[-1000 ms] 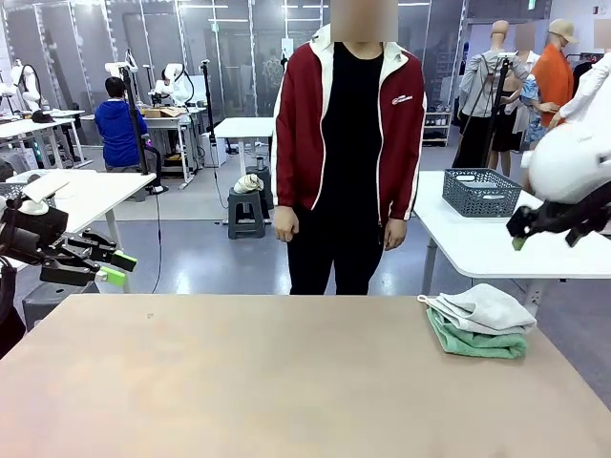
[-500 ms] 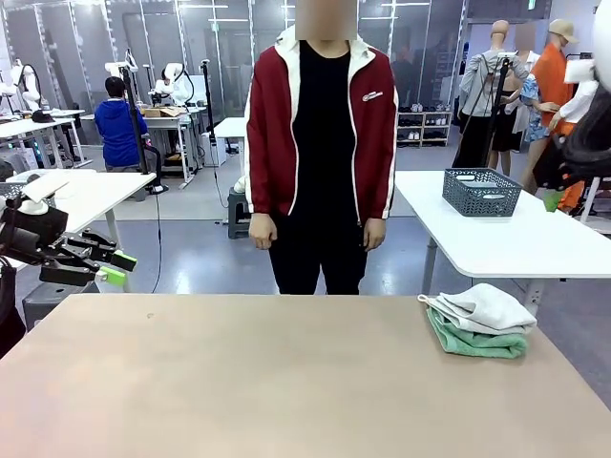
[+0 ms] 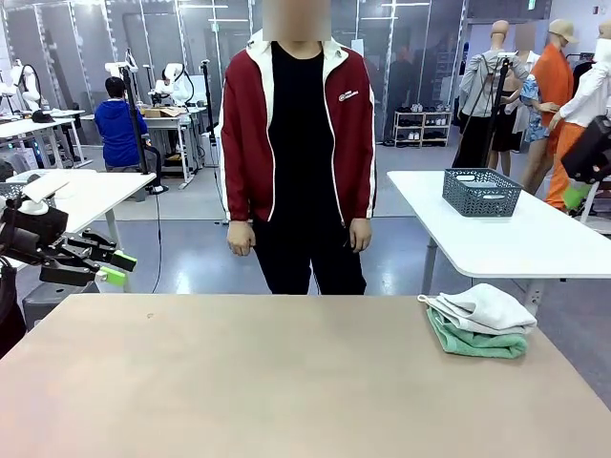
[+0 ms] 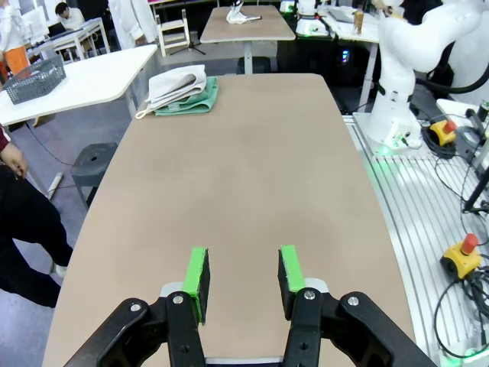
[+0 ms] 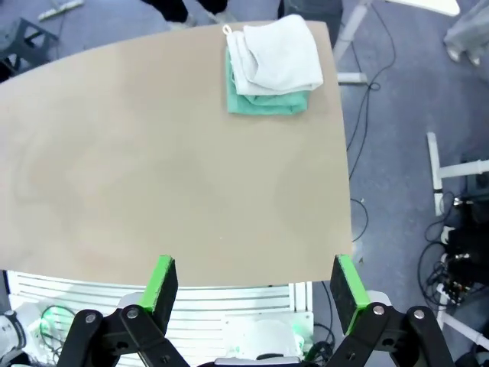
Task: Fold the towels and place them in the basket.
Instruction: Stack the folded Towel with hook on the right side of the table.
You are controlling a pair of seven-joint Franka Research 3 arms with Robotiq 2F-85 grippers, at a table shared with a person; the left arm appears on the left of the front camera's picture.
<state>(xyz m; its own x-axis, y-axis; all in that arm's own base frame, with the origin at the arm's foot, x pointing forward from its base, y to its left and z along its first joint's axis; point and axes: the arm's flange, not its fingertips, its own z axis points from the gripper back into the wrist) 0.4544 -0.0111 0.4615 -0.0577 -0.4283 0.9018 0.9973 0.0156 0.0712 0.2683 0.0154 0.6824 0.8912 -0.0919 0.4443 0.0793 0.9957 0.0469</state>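
Note:
The towels lie stacked at the table's far right corner, the cream-white towel (image 3: 487, 307) loosely folded on top of the sea-green towel (image 3: 473, 343). From above, the right wrist view shows the cream towel (image 5: 279, 53) over the green towel (image 5: 267, 103). The dark grey basket (image 3: 481, 191) stands on a separate white table behind. My left gripper (image 3: 110, 267) hovers off the table's left edge, open and empty, and its fingers (image 4: 196, 279) point along the tabletop. My right gripper (image 3: 578, 191) is raised at the right edge of the front view. Its jaws (image 5: 254, 284) are wide open, high above the table.
A person in a red jacket (image 3: 298, 124) stands at the far side, hands down. The brown table (image 3: 286, 382) is bare apart from the towels. The white side table (image 3: 516, 243) holding the basket sits beyond the right corner. The other arm's base (image 4: 412, 69) stands beside the table.
My right arm has lifted and swung rightward, nearly out of the front view. The person has stepped toward picture left. The left arm and the towels have not moved.

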